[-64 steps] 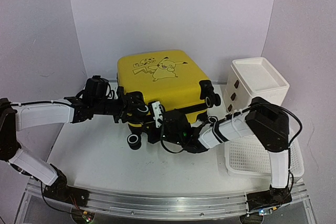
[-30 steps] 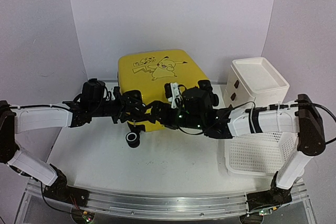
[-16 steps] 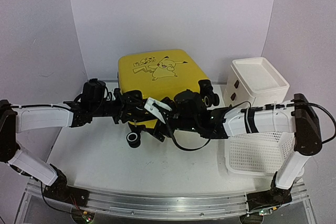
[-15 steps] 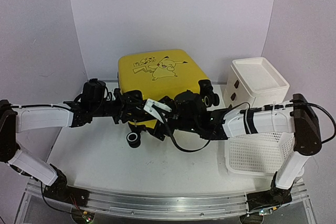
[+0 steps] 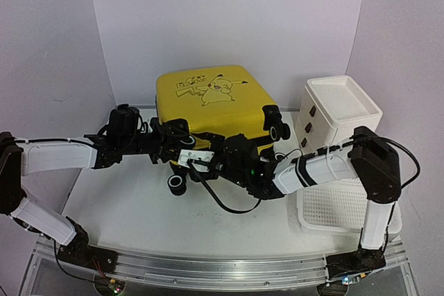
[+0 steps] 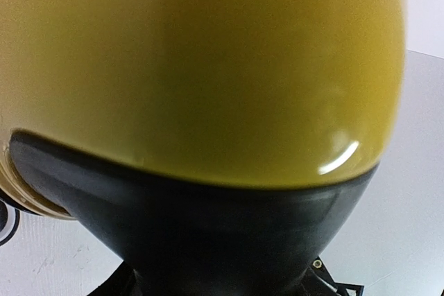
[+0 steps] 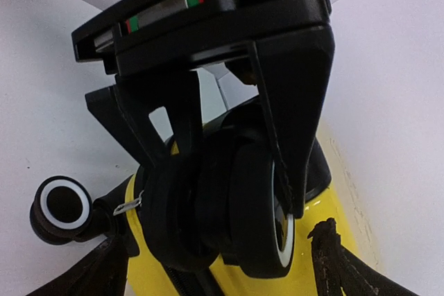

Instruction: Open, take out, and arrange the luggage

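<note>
Pale panels are set behind and beside a white table [image 5: 125,206], at whose near edge both arms are mounted. Toward the back of it, about the middle, the suitcase [image 5: 232,112] is laid flat with its yellow lid down and facing up. The black cartoon drawing [image 5: 215,88] is uppermost and the wheeled end is turned toward the arms.

The right gripper [image 5: 195,159] is extended across from the right to the suitcase's near left corner. In the right wrist view the left gripper's black fingers [image 7: 295,136] are set either side of a black wheel [image 7: 243,199] with a white ring. The jaws are held half open and most of the gap is filled by that wheel. One left finger seems to be laid against the rim, though whether the wheel is actually clamped cannot be told. A second wheel [image 5: 177,185] is seen lower down, close to the table and apart from the fingers.

The left gripper [image 5: 173,136] is held against the same corner from the left. Its wrist view is filled by blurred yellow shell above a dark band, so the state of its jaws cannot be told there.

A white cabinet [image 5: 340,112] is stood just to the right of the suitcase. A white basket [image 5: 340,206] is placed in front of it, partly hidden by the right arm.
</note>
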You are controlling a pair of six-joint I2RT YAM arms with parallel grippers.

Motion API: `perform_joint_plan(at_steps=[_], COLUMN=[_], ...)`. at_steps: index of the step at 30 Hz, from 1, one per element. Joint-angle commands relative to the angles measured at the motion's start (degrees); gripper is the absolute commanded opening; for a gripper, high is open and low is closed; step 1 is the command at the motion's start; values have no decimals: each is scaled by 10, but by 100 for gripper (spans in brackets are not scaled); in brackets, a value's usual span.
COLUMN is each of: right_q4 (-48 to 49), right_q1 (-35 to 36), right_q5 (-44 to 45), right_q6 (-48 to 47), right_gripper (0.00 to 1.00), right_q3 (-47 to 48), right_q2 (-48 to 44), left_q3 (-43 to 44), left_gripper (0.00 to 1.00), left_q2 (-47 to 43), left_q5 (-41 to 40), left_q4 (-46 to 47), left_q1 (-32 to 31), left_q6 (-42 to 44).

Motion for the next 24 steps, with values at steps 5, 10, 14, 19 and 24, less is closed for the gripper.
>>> perform_joint_plan(at_steps=[5,10,14,19,24], right_q4=[122,133,113,47,-36], right_q1=[15,16,15,9,-8], right_q5=[49,49,30,-8,-63], right_q6=[-49,-73,-95,-128,-110], right_gripper=[71,52,38,25,22], right_q3=[37,34,37,39,52], right_q2=[40,35,29,6,-20], left_q3=[-7,-23,-37,-76,-85], left_gripper=[24,36,60,99,99], left_q2=[-37,-43,-46,-116,-206], left_q5=[10,7,15,15,-44], left_q4=[52,52,52,18,-135], left_q1=[-4,-4,-4,3,22], left_q6=[-53,-43,-18,80,212])
